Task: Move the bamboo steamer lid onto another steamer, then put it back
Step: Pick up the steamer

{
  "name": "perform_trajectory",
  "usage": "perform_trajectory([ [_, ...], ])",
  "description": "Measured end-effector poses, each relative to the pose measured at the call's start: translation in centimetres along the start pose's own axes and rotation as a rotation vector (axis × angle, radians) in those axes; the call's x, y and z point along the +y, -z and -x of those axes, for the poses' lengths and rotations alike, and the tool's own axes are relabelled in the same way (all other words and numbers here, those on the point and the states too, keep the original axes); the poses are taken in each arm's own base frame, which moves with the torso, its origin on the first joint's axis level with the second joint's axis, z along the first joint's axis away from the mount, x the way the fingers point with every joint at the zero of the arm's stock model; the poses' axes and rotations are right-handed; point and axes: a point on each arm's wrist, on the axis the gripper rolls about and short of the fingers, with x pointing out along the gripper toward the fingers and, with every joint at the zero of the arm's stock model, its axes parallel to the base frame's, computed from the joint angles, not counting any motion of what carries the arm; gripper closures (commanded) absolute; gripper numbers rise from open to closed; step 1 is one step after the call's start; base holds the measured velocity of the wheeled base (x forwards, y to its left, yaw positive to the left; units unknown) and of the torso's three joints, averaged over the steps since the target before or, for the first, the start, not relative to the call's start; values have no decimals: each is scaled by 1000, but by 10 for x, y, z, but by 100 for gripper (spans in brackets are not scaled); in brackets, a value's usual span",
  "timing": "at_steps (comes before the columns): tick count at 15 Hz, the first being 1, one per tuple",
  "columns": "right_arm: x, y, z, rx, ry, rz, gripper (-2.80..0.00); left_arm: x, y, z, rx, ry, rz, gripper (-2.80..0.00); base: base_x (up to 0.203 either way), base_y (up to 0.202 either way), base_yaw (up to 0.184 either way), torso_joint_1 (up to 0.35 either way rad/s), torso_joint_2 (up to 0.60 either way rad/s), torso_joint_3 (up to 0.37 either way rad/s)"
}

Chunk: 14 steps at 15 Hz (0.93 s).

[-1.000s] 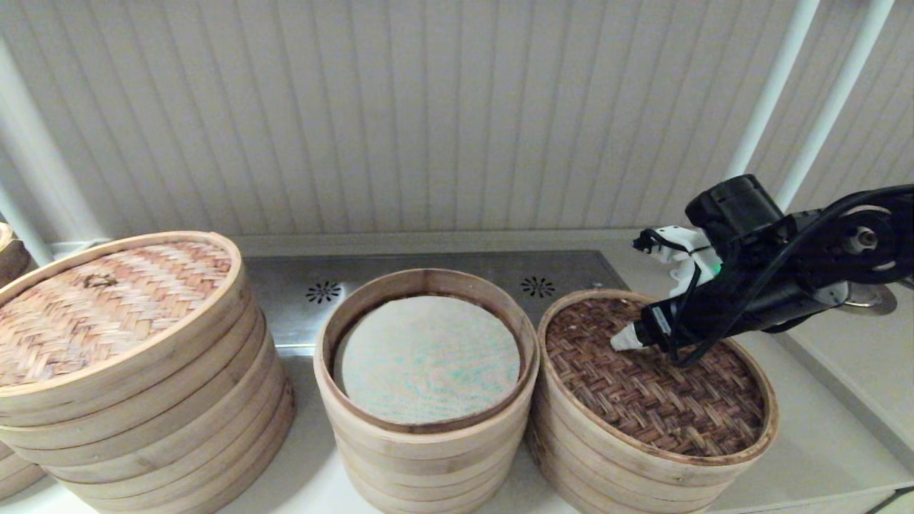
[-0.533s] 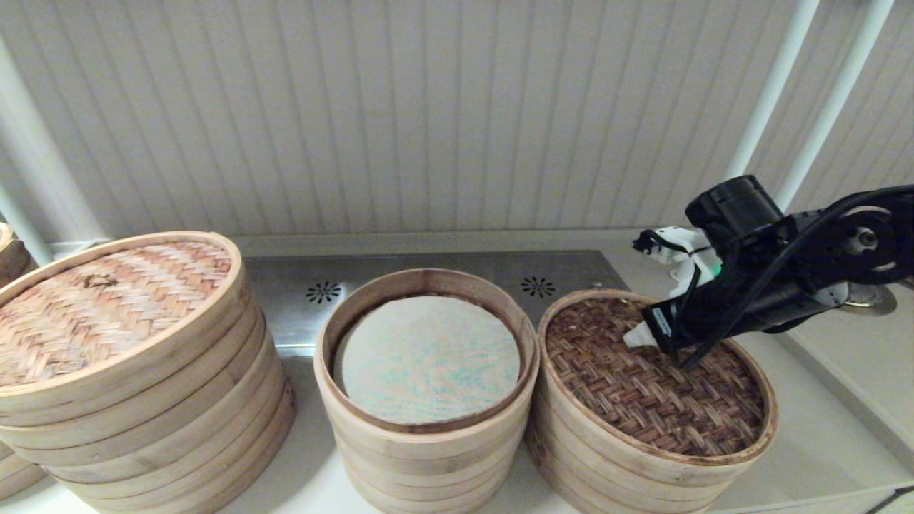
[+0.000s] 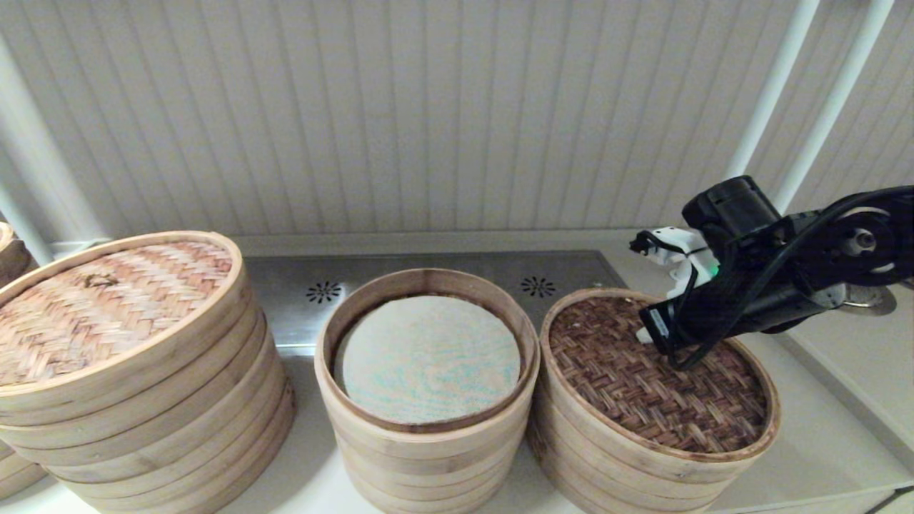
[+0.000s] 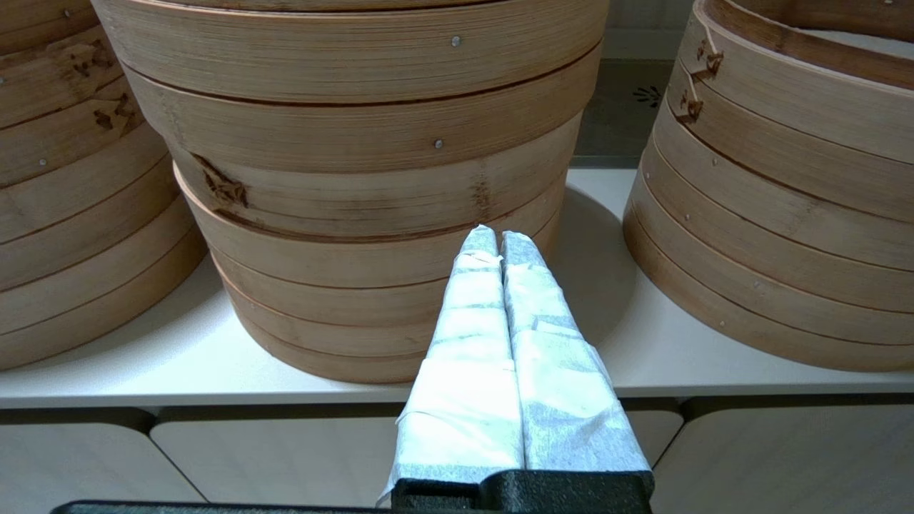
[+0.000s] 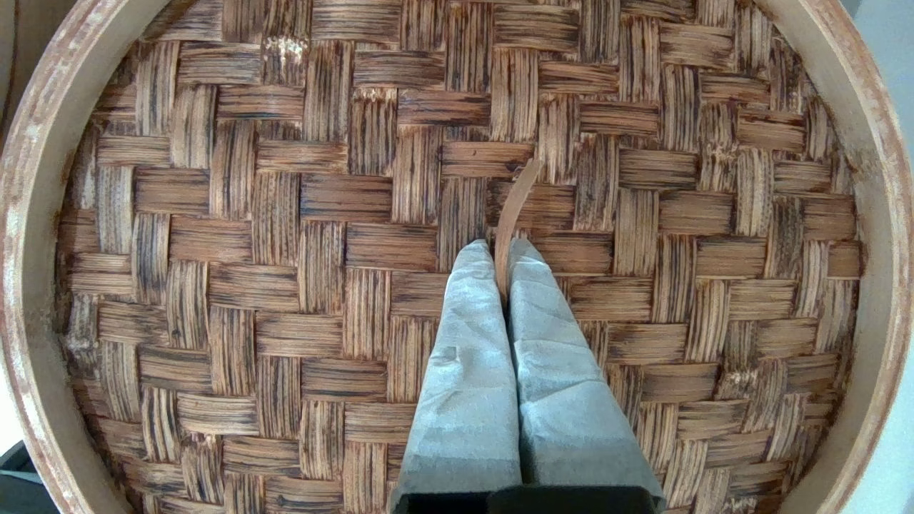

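Note:
The bamboo steamer lid, dark brown herringbone weave in a pale hoop, lies flat on the short stack of rings at the right; that stack's liner is hidden. My right gripper reaches in from the right over the lid's far half. In the right wrist view the right gripper is shut on a thin upright bamboo strip rising from the lid's weave. The left gripper is shut on nothing, low before the counter edge, out of the head view.
An open stack in the middle has a brown-stained inner rim and a pale liner tinged green. The widest stack at the left carries a tan lid with a knot handle. A steel plate and panelled wall lie behind.
The right gripper has closed in place on the lid. The lid and the stacks stay about where they were.

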Motion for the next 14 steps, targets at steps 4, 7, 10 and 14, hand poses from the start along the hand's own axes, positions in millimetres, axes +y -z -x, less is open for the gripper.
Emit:
perform_trajectory([
  [4,0,0,1,-3,-2,0,0,0,0,0,0,-1,-1,0,0,0,0,0,0,0],
  [7,0,-2,8,-24,-1,-3,0,0,0,0,0,-1,0,0,0,0,0,0,0,0],
  [10,0,-3,15,-47,0,-3,0,0,0,0,0,-1,-1,0,0,0,0,0,0,0],
  [14,1,-3,24,-71,-1,-3,0,0,0,0,0,0,0,0,0,0,0,0,0,0],
])
